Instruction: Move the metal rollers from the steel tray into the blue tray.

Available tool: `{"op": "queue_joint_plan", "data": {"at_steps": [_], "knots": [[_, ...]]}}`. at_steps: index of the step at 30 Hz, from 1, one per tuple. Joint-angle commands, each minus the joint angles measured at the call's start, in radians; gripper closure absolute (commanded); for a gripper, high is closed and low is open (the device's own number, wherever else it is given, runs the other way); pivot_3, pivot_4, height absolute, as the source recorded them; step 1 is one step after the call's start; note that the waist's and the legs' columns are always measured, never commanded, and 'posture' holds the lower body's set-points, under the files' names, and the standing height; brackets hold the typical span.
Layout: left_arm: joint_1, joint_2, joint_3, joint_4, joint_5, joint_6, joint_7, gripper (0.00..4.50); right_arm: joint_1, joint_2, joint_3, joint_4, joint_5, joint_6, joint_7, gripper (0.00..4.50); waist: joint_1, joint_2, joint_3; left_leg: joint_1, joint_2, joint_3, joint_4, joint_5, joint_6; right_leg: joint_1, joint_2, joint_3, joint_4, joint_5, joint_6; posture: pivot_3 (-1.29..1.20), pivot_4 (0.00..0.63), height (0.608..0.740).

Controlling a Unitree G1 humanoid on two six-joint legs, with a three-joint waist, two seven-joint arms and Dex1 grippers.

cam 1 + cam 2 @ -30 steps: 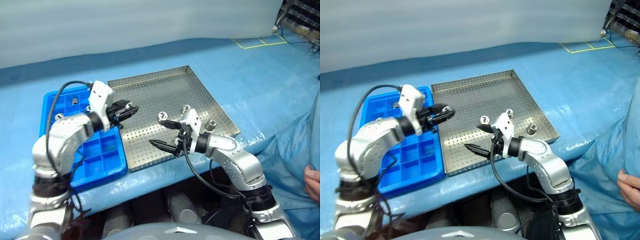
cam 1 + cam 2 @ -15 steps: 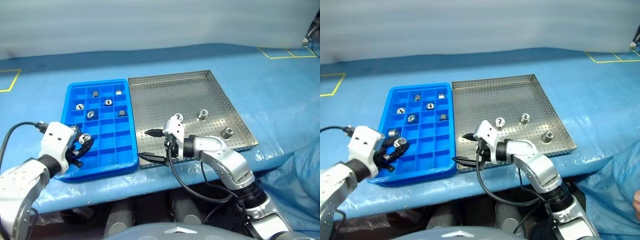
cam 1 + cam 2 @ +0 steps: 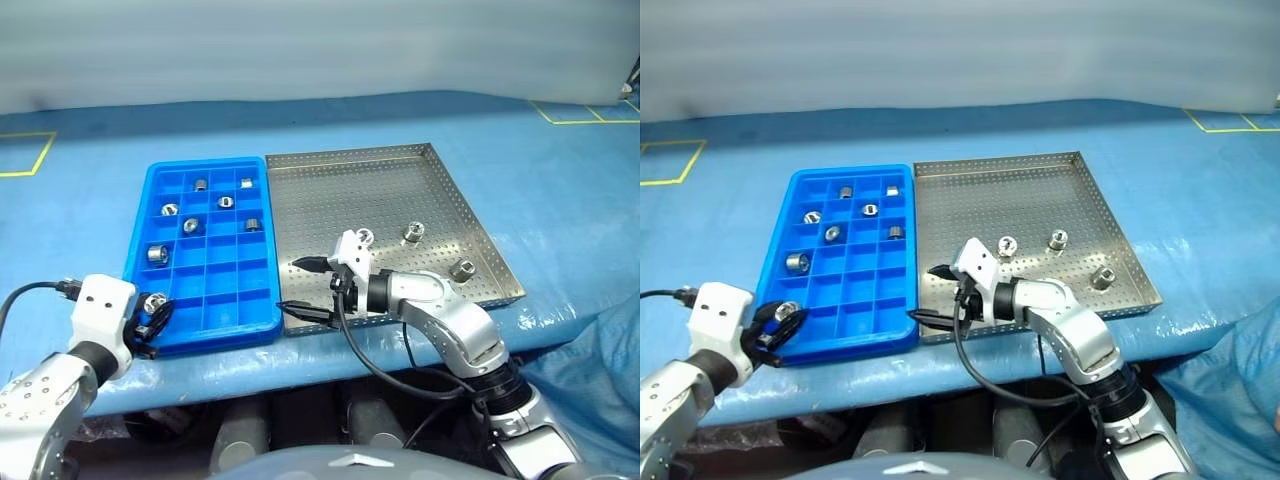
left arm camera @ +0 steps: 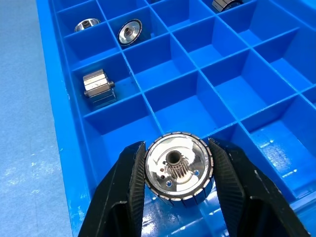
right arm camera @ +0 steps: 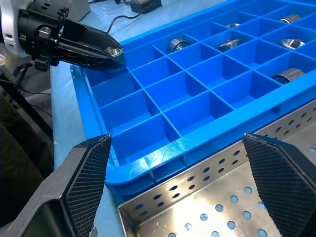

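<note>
Head stereo pair looks forward and down over the counter point(image 3: 560, 170); both wrist views sit close, sharing the blue tray point(image 3: 256, 322) toward ten o'clock.

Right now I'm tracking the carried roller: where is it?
In the left gripper, the roller hangs over the blue tray, at its near-left corner compartment.

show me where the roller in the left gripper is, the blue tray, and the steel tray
metal roller point(image 4: 177, 168), left wrist view, its shiny end face.
blue tray point(image 3: 262, 222), left eye view, right wall.
steel tray point(image 3: 375, 185), left eye view, bare perforated floor.
</note>
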Motion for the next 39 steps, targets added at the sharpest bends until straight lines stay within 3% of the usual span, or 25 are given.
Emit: {"op": "queue_joint_plan", "data": {"at_steps": [1, 8, 16, 20, 23, 29, 32, 39], "knots": [[0.001, 0.003, 0.019, 0.001, 0.005, -0.030, 0.005, 2.81, -0.010, 0.000, -0.031, -0.021, 0.001, -0.001, -0.016, 0.00, -0.001, 0.000, 0.000, 0.000, 0.000, 0.000, 0.000, 0.000, 0.000, 0.000, 0.000, 0.000, 0.000, 0.000, 0.000, -0.02, 0.150, 0.740], [0.023, 0.015, 0.045, 0.003, 0.015, -0.038, 0.008, 2.81, -0.011, -0.009, -0.047, -0.019, -0.007, 0.000, -0.042, 0.00, -0.002, 0.000, 0.000, 0.000, 0.001, 0.000, 0.000, 0.000, 0.000, -0.001, 0.000, 0.000, 0.000, 0.000, 0.000, -0.03, 0.150, 0.740], [-0.041, -0.014, 0.050, 0.012, -0.002, -0.056, 0.026, 0.19, -0.018, -0.006, -0.060, -0.016, -0.015, -0.001, -0.063, 0.00, -0.004, 0.000, 0.000, 0.000, 0.001, 0.000, 0.000, 0.000, 0.000, -0.001, 0.000, 0.000, 0.000, 0.000, 0.000, -0.04, 0.150, 0.740], [-0.131, -0.056, 0.018, 0.018, -0.089, -0.137, -0.030, 0.19, -0.028, 0.000, -0.083, 0.002, -0.043, -0.004, -0.113, 0.00, -0.003, -0.001, 0.000, 0.000, 0.001, 0.000, 0.000, 0.000, 0.000, 0.000, 0.000, 0.000, 0.000, 0.000, -0.001, -0.04, 0.150, 0.740], [-0.215, -0.051, -0.095, 0.052, -0.090, -0.202, -0.066, 0.19, -0.061, 0.000, -0.101, 0.056, -0.093, 0.008, -0.177, 0.00, -0.005, 0.000, 0.000, 0.000, 0.000, 0.001, 0.000, 0.000, 0.000, 0.000, 0.000, 0.000, 0.000, 0.001, -0.002, -0.09, 0.150, 0.740], [-0.418, -0.088, -0.323, 0.243, -0.020, -0.321, -0.069, 0.19, -0.132, 0.010, -0.116, 0.187, -0.225, 0.020, -0.326, 0.00, -0.019, 0.000, -0.001, -0.001, -0.005, 0.004, 0.001, 0.000, 0.000, 0.001, 0.001, 0.000, 0.000, 0.003, -0.005, -0.14, 0.150, 0.740], [-0.551, -0.123, -0.477, 0.384, 0.074, -0.360, -0.046, 0.19, -0.106, 0.007, -0.149, 0.138, -0.211, 0.051, -0.336, 0.00, -0.022, 0.000, -0.001, -0.002, -0.006, 0.004, 0.000, 0.000, 0.000, 0.000, 0.003, 0.001, 0.000, 0.003, -0.005, -0.17, 0.150, 0.740], [-0.808, -0.222, -0.622, 0.732, 0.189, -0.496, -0.051, 0.19, -0.036, -0.034, -0.178, -0.003, -0.216, 0.088, -0.343, 0.00, -0.049, 0.000, -0.001, -0.003, -0.007, 0.003, 0.001, -0.001, 0.001, 0.001, 0.003, 0.003, -0.002, 0.006, 0.001, -0.25, 0.150, 0.740]]}}
